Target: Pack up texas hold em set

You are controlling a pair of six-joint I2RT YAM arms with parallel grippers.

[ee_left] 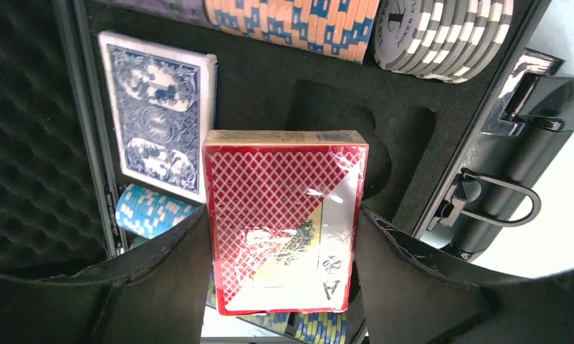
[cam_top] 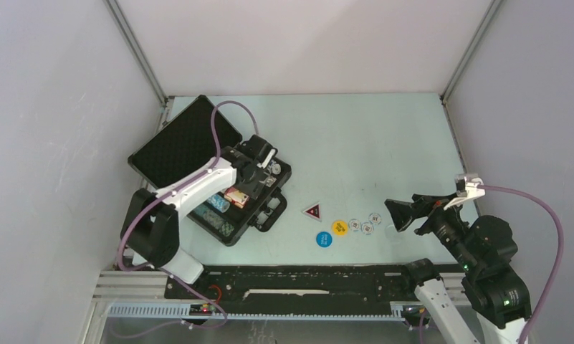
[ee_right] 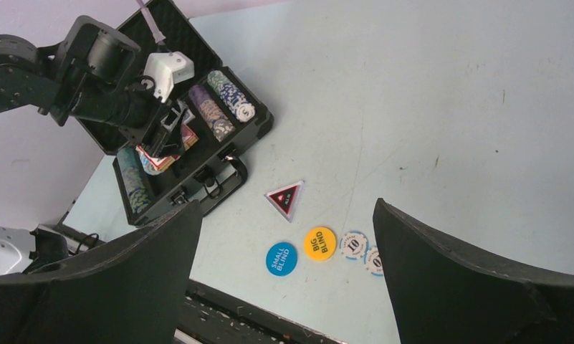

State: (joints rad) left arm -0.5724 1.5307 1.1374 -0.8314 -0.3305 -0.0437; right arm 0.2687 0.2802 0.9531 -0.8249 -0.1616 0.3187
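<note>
- Left hand (ee_left: 280, 244) pinches the red deck (ee_left: 276, 179) by its long sides, above the open briefcase (cam_top: 183, 140) at the left edge of the counter (cam_top: 355, 143).
- Step in hand, as judged: seat the deck in the empty foam slot (ee_left: 402, 132) just beside the blue deck (ee_left: 158, 118). Square it to the recess, lower it flat, and let go only once it bottoms. The wrap looks slippery.
- Right hand (cam_top: 397, 215) is spread wide and holds nothing, near the right edge.
- Only the left wrist view shows the grip and the slot. It misses what the top view shows: triangular marker (cam_top: 312, 211), yellow disc (cam_top: 339, 227), blue disc (cam_top: 324, 239) and chips (cam_top: 366, 223), loose toward the near edge.
</note>
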